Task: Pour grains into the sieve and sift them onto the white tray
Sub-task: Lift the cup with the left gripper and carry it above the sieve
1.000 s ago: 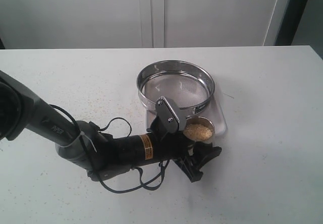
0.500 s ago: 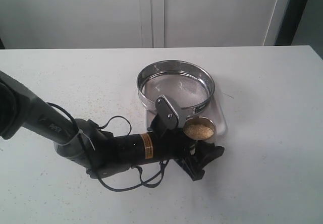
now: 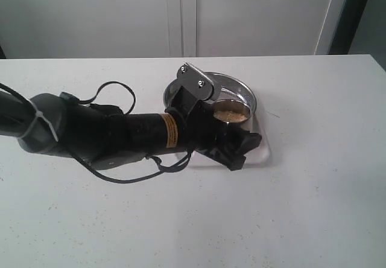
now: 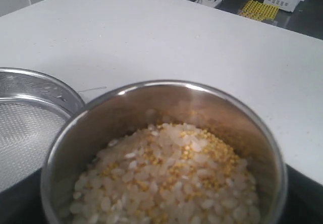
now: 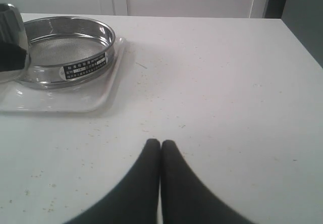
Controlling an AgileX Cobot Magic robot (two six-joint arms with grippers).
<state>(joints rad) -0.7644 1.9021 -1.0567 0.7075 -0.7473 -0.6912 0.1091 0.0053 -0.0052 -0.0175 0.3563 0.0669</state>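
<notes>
My left gripper (image 3: 236,140) holds a small steel cup (image 3: 230,110) upright, above the near right part of the sieve (image 3: 242,90). The cup (image 4: 166,90) is full of grains (image 4: 166,178), yellow and whitish mixed. The sieve (image 5: 65,47) is a wide steel ring with a mesh bottom and a dark label (image 5: 85,65). It stands on the white tray (image 5: 75,100), and its mesh looks bare. The arm hides much of the sieve in the exterior view. My right gripper (image 5: 160,144) is shut and empty, high over the table, well away from the tray.
The white table (image 3: 313,207) carries scattered grain specks. The left arm's black forearm (image 3: 120,135) and its cables lie across the table's left half. A wall stands behind the table's far edge.
My left arm has lifted the cup. The right gripper's earlier place is not shown.
</notes>
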